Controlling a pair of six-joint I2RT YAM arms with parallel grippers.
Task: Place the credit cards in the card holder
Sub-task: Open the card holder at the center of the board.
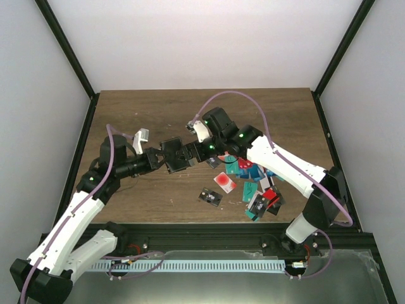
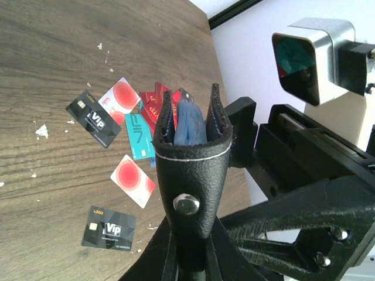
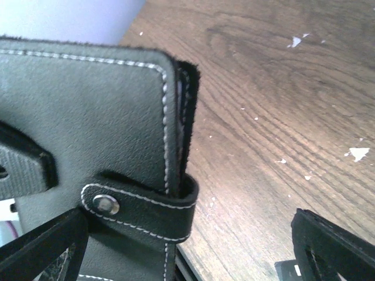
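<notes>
Top external shows the holder [image 1: 176,155] clamped in the left tool [image 1: 158,163] above the counter [image 1: 158,107], the right tool [image 1: 191,153] parted and empty beside it (cards [image 1: 253,187] lie scattered nearby), so loading seems underway, and next it likely must pinch the holder.

Robot lab test cell: white panels [image 1: 202,38], black frame [image 1: 65,44], wooden tabletop [image 1: 158,114].
</notes>
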